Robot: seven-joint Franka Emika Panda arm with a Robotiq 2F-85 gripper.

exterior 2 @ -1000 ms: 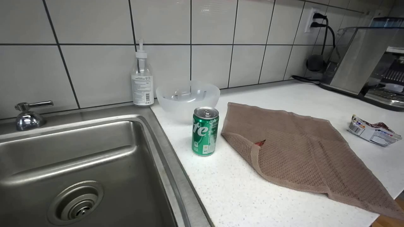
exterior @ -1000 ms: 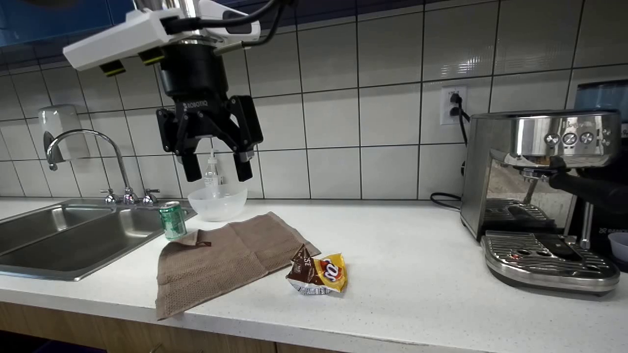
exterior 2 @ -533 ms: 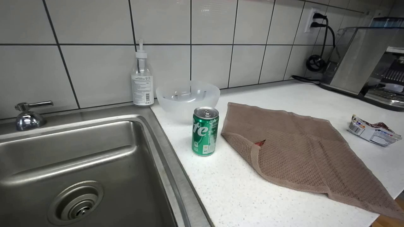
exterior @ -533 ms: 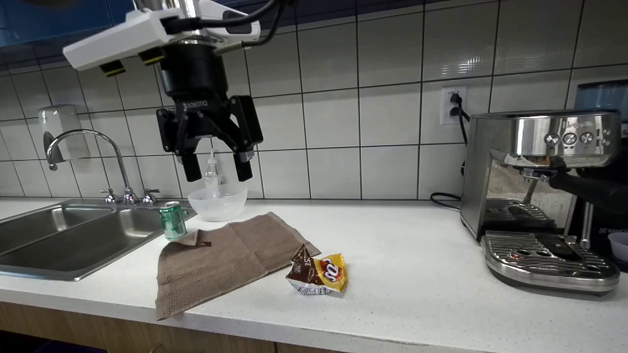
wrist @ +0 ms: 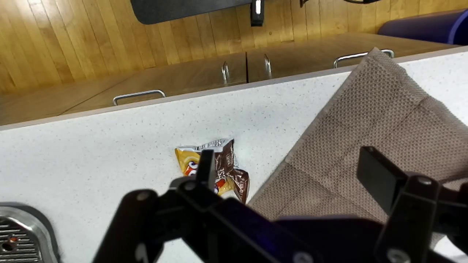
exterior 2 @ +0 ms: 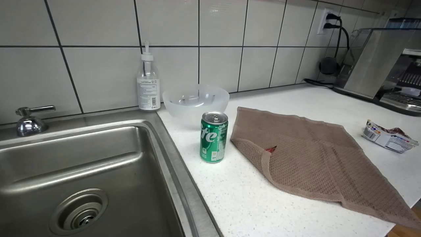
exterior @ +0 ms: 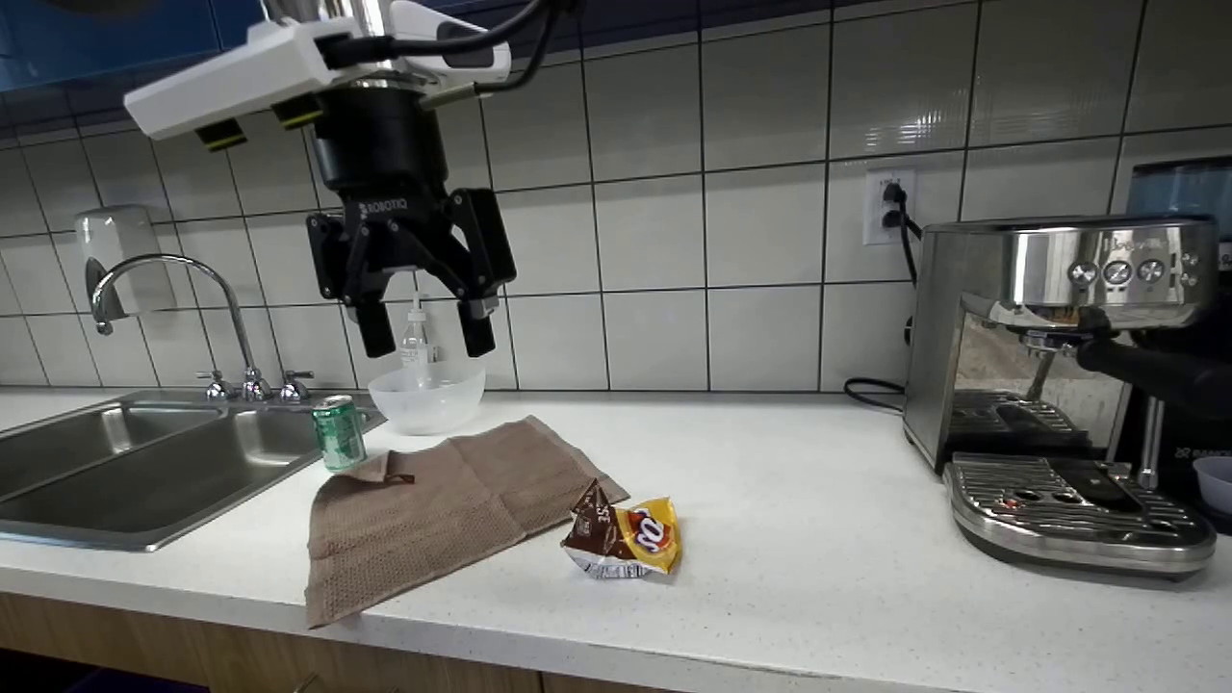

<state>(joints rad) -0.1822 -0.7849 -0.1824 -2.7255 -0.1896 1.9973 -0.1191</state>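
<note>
- Gripper (exterior: 428, 332): one, raised above the counter (exterior: 770, 500); jaws wide apart, holding nothing.
- Towel (exterior: 452, 510): brown, one corner folded over; spread below the gripper.
- Snack bag (exterior: 626, 536): yellow and brown, crumpled; below the gripper, just beside the towel, partly hidden by a jaw in the wrist view.
- Can (exterior 2: 213, 138): green, upright; lower than the gripper, near the towel's folded corner.
- Coffee machine (exterior: 1006, 375): metal; well apart from the gripper.
</note>
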